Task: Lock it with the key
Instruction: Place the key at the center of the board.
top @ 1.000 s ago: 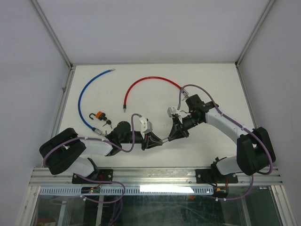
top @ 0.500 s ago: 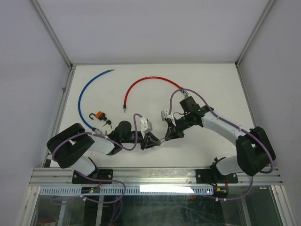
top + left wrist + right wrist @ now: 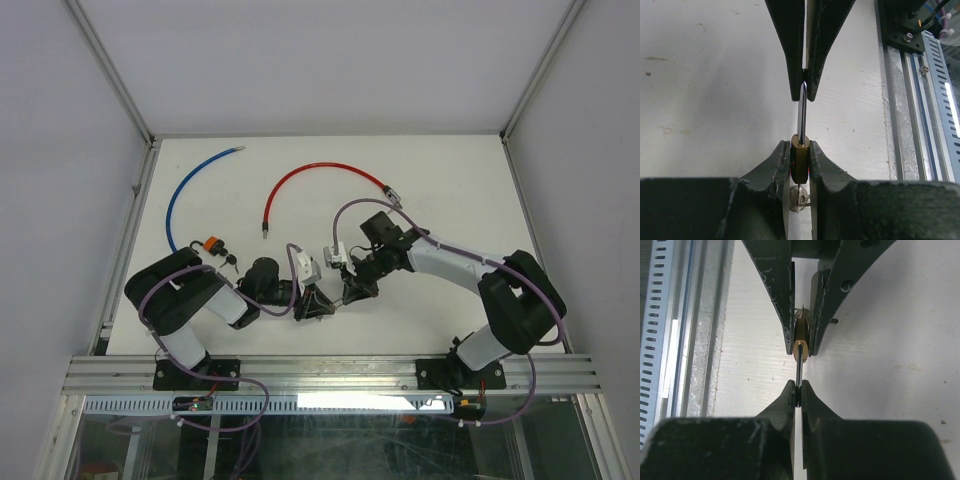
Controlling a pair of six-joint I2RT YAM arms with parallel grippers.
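Both arms meet low over the near-centre of the desk (image 3: 450, 170), w/ one lock shared btwn them.

L side: the left pincer (image 3: 800, 150) is nearly closed, its two black fingers clamped on the flat sides of the brass padlock (image 3: 800, 159). The padlock body is seen edge-on and fills the gap btwn the fingers. A key (image 3: 799, 197) w/ a silvery head sits at the body's underside, tucked btwn the same fingers; only part of it shows.

R side: the right pincer (image 3: 798, 390) is squeezed all but closed on the shackle (image 3: 802, 112), a thin chrome bar running straight out of the padlock's top into its fingertips. The two pincers face each other tip to tip, w/ the bare stretch of shackle btwn them. Can't tell whether the shackle is pushed home in the body.

The lock is held just above the desk, close to the aluminium rail (image 3: 330, 375) at the front edge.

Elsewhere on the desk, well apart from the pincers:
- red cable (image 3: 310, 172), curved, metal ends, mid-back.
- blue cable (image 3: 178, 195), arcing along the L side.
- orange padlock (image 3: 212, 245) w/ an open hook-shaped shackle, beside the blue cable's near end.
- small keys (image 3: 230, 262) just R of it, by the left arm.
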